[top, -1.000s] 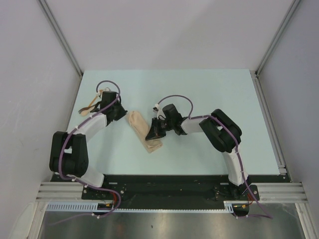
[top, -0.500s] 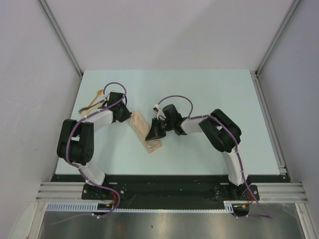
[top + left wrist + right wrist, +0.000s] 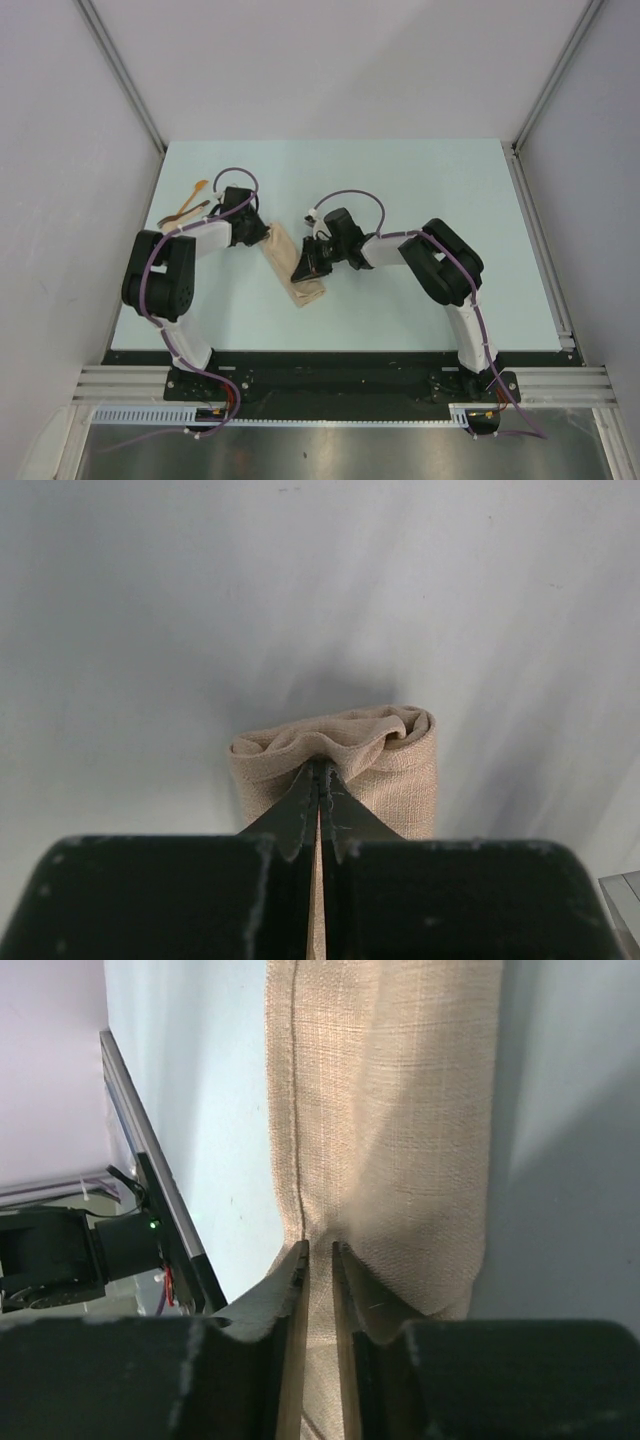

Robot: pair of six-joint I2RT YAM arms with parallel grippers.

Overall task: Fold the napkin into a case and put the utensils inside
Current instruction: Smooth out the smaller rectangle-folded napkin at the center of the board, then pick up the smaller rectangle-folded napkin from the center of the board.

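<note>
The napkin is folded into a narrow beige-tan case [image 3: 301, 290] lying slantwise on the table between the arms. My left gripper [image 3: 258, 234] is at its far end, shut on the puckered upper layer of the case's open mouth [image 3: 345, 735]; its jaws [image 3: 322, 772] are pressed together on the cloth. My right gripper [image 3: 306, 266] is at the case's right edge, shut on a fold of the cloth [image 3: 400, 1110] with a thin gap between the jaws [image 3: 318, 1252]. The utensils lie far left: a light orange spoon [image 3: 199, 187] and a darker brown piece [image 3: 186, 211].
The pale table [image 3: 420, 190] is bounded by grey walls left, right and behind. A black rail [image 3: 340, 365] runs along the near edge and also shows in the right wrist view [image 3: 165, 1230].
My left arm has swung right from beside the utensils to the case's far end, uncovering the utensils. The right gripper has stayed on the case, which shifted slightly.
</note>
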